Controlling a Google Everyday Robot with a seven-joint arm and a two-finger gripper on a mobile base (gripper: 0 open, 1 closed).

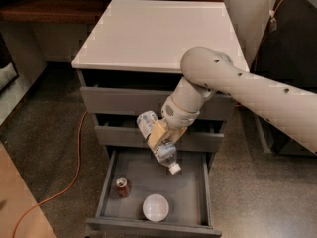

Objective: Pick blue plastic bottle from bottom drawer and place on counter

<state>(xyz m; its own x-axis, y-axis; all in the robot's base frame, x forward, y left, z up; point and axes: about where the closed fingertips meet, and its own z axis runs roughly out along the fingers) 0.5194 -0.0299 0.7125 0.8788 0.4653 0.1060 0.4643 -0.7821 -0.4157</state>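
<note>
The blue plastic bottle (157, 142) is clear with a pale label and a white cap, tilted with the cap pointing down and right. My gripper (159, 133) is shut on the bottle's middle and holds it in the air above the open bottom drawer (199, 195), in front of the middle drawer's face. The counter (153, 29) is the glossy white top of the cabinet, above and behind the gripper. My pale arm reaches in from the right.
A red soda can (122, 186) and a white round bowl (155, 207) sit in the bottom drawer. The two upper grey drawers (119, 100) are shut. A dark wooden shelf (44, 9) runs at the back left. An orange cable (77, 157) lies on the floor to the left.
</note>
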